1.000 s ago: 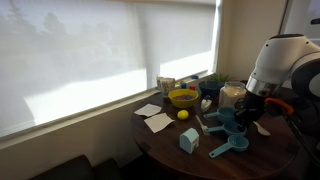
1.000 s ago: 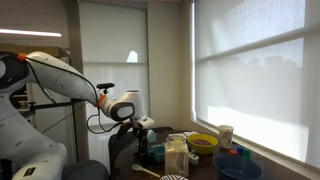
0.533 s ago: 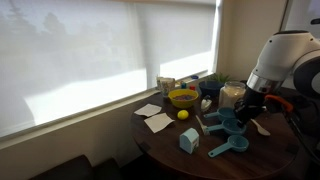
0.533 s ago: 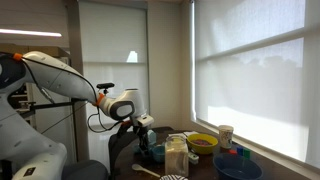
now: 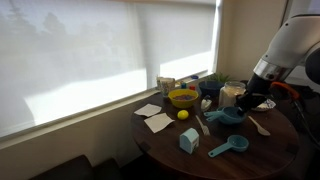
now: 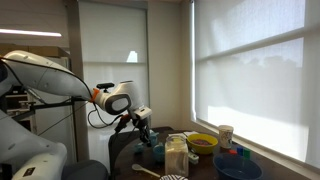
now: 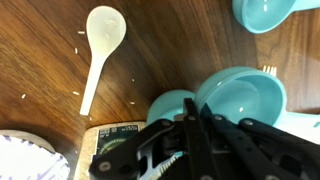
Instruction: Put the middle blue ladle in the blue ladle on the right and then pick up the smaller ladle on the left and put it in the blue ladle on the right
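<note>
My gripper [image 5: 244, 106] hangs over the right side of the round table and is shut on the rim of a blue ladle [image 5: 227, 116], holding it a little above the tabletop. In the wrist view the fingers [image 7: 190, 135] are closed together. The held ladle's light blue bowl [image 7: 242, 95] lies just past them, with a second blue bowl [image 7: 168, 106] beside it. Another blue ladle [image 5: 231, 146] lies on the table nearer the front. One more blue ladle bowl shows at the wrist view's top right [image 7: 270, 12]. The gripper also shows in an exterior view [image 6: 143, 127].
A white spoon [image 7: 100, 45] lies on the dark wood beside the ladles. A yellow bowl [image 5: 183, 97], a lemon [image 5: 183, 114], white papers [image 5: 155, 119], a small blue container [image 5: 188, 140] and jars stand on the table by the window.
The arm has risen and shifted slightly. The blue ladle in the gripper has come up off the table with it. The ladle at the front has not moved.
</note>
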You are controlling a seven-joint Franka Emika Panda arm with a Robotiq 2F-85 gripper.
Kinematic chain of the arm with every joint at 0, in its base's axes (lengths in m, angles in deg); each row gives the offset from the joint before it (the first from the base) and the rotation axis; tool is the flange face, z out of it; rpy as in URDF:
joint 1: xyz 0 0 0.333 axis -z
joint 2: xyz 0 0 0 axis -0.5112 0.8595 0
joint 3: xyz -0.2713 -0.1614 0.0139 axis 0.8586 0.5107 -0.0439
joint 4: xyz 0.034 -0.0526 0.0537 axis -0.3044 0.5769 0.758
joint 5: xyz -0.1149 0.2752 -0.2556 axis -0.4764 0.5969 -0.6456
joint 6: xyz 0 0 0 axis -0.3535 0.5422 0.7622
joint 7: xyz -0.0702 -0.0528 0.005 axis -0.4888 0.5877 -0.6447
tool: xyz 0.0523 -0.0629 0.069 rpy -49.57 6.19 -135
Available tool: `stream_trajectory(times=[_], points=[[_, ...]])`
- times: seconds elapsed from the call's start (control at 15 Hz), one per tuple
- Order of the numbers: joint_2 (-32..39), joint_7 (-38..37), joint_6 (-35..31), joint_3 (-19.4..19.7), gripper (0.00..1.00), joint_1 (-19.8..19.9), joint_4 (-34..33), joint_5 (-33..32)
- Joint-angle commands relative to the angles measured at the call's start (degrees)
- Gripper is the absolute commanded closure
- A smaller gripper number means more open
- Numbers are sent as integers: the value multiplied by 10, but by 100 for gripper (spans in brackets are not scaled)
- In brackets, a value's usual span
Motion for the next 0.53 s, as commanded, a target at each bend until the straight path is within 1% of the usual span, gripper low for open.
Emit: stream_trajectory(times=[0.0,0.27,0.47], points=[[-39,3,1,10,99,8,4,4],[-42,-4,-10,16,99,36,12,-3],[-26,-7,-29,19,99,62,21,-7]])
